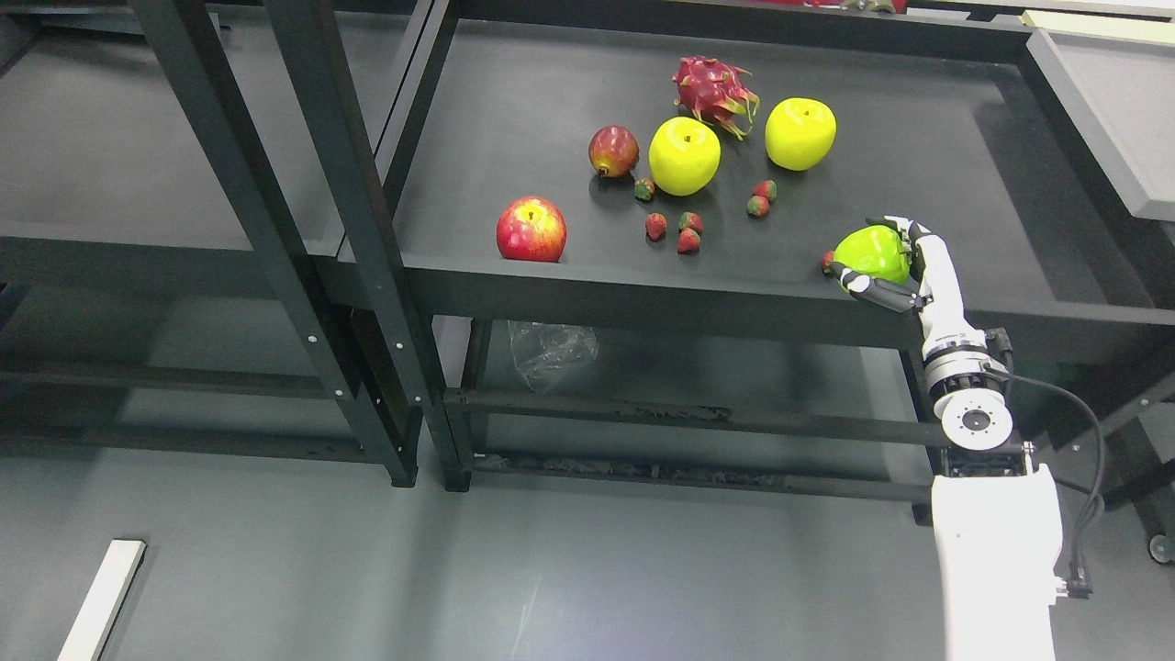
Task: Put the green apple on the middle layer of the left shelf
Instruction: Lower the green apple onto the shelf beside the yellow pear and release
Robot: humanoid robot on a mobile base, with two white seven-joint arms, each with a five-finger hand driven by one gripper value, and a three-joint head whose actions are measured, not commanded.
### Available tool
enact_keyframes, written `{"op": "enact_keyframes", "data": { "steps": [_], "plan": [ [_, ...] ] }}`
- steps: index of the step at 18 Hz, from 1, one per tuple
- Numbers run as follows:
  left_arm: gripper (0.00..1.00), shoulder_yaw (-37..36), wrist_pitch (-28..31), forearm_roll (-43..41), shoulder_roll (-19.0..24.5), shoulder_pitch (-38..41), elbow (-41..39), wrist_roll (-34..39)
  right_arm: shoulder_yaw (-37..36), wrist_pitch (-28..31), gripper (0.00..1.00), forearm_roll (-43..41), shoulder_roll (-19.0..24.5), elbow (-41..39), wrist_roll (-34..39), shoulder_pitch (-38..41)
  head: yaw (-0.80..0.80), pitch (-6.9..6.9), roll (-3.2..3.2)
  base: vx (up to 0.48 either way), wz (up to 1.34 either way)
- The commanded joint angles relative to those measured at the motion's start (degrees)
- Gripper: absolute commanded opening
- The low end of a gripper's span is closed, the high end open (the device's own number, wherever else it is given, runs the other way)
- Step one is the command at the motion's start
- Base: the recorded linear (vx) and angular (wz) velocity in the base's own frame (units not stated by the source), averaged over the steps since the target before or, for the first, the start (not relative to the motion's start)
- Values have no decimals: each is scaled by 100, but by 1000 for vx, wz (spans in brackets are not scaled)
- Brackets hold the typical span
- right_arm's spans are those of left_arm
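A green apple is held in my right hand, whose fingers curl around it just above the front edge of the right shelf's black middle layer. My white right arm rises from the lower right. The left shelf's middle layer is a bare dark surface at the far left, behind black uprights. My left hand does not show.
On the right shelf lie a red apple, a small red pomegranate, two yellow apples, a dragon fruit and several strawberries. A crumpled clear bag lies below. A white strip lies on the floor.
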Motion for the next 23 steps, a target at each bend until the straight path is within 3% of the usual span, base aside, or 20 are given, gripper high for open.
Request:
{"op": "enact_keyframes", "data": {
  "steps": [1,5,9,13,15,16,18,20,21,23],
  "plan": [
    [100,0,-2,0,100,0,0,-4,23,19,3,1,23,1,5,-10,0,0,0,190,88],
    [100,0,-2,0,100,0,0,5,329,264,3,27,5,97,67,-237,0,0,0,194,127],
    [100,0,-2,0,100,0,0,5,796,756,3,44,-39,667,85,-703,0,0,0,213,129],
    [100,0,-2,0,100,0,0,5,1034,880,4,308,-56,1371,102,-950,0,0,0,191,8],
    [100,0,-2,0,100,0,0,5,1034,941,9,335,-56,1521,128,-950,0,0,0,183,-28],
    [100,0,-2,0,100,0,0,-4,1034,1037,19,335,-56,1582,137,-950,0,0,0,168,-16],
    [100,0,-2,0,100,0,0,5,973,1152,63,317,-74,1592,129,-880,0,0,0,168,-16],
    [100,0,-2,0,100,0,0,5,946,1153,88,282,-83,1583,129,-836,0,0,0,125,1],
    [100,0,-2,0,100,0,0,5,937,1153,99,264,-83,1583,129,-845,0,0,0,115,3],
    [100,0,-2,0,100,0,0,5,911,1153,100,247,-83,1574,137,-845,0,0,0,109,-3]
  ]
}}
